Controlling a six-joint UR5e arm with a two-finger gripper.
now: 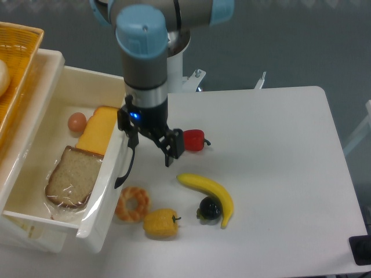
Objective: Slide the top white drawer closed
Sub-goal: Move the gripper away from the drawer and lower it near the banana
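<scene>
The top white drawer (102, 204) stands pulled out at the left, its tall front panel facing the table. Its curved black handle (125, 168) is on that panel. Inside lie a wrapped slice of bread (72, 176), a yellow cheese block (98, 132) and a brown egg (76, 121). My gripper (151, 150) hangs open just right of the panel's far end. One finger (132, 142) is close to the handle's top, and I cannot tell whether it touches. Nothing is between the fingers.
A yellow wicker basket (17, 63) sits on top at the far left. On the white table (278, 150) lie a red pepper (194, 140), a banana (211, 191), a dark round fruit (210, 208), a yellow pepper (160, 223) and a doughnut (132, 204) close to the drawer front.
</scene>
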